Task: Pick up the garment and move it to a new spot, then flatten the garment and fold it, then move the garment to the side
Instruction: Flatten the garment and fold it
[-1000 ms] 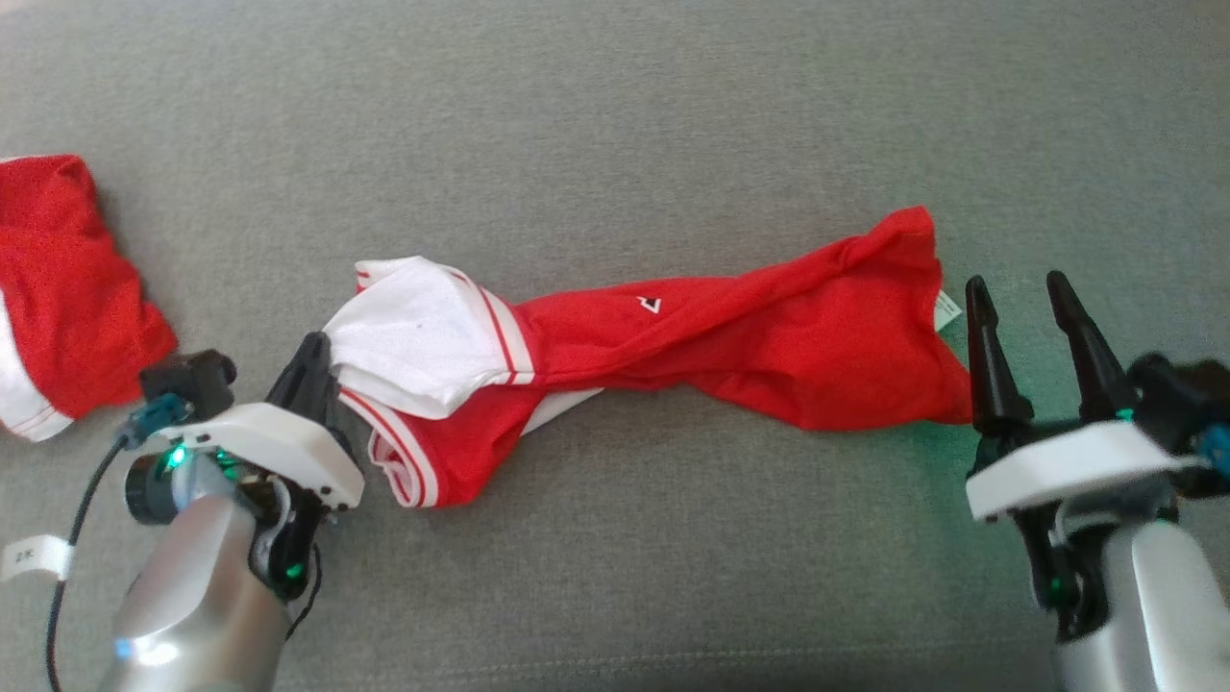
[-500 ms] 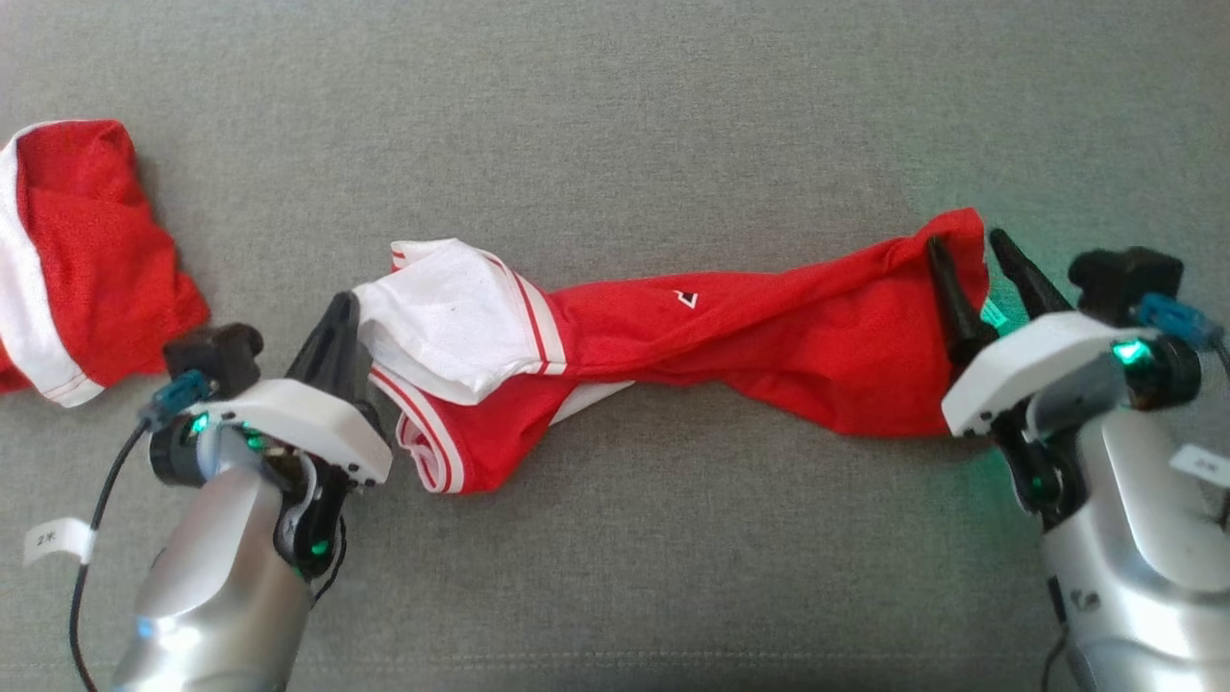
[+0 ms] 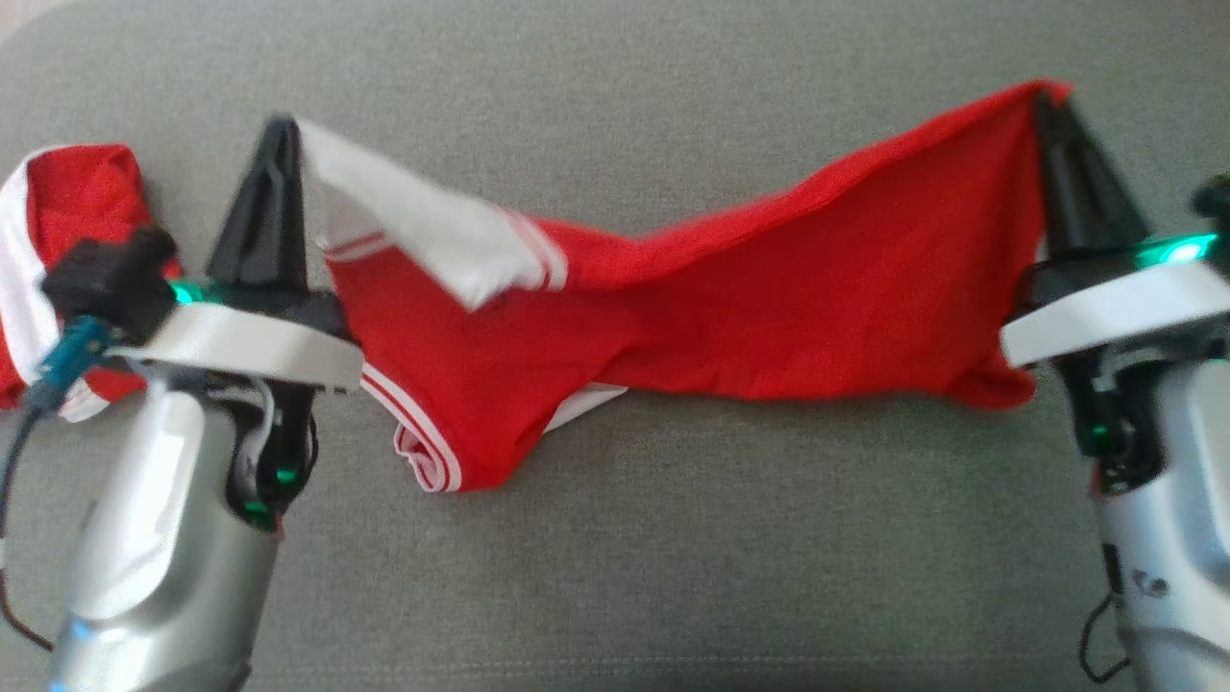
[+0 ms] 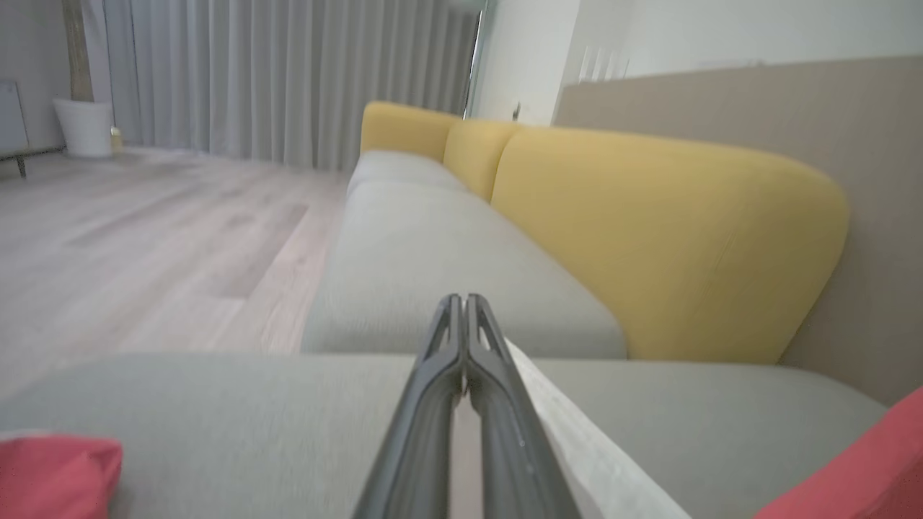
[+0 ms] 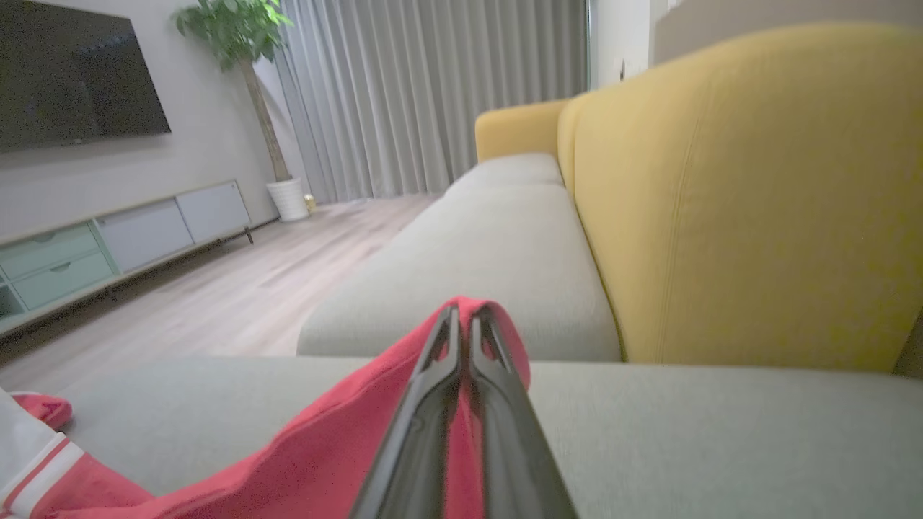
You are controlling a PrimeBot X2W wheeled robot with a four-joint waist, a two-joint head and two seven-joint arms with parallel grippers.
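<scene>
The left gripper (image 3: 281, 130) is clamping the white corner of the garment (image 3: 730, 308), with its fingers pressed together on the cloth, near the left edge of the grey seat cushion (image 3: 615, 577). The right gripper (image 3: 1047, 104) is clamping a red corner, fingers likewise together, near the cushion's right edge. The garment is hanging stretched between the two grippers. It is raised at both ends and sagging across the cushion's middle, with its striped hem drooping lowest toward the front edge. A second red-and-white cloth (image 3: 82, 187) is lying at the left edge, partly hidden behind the left wrist.
</scene>
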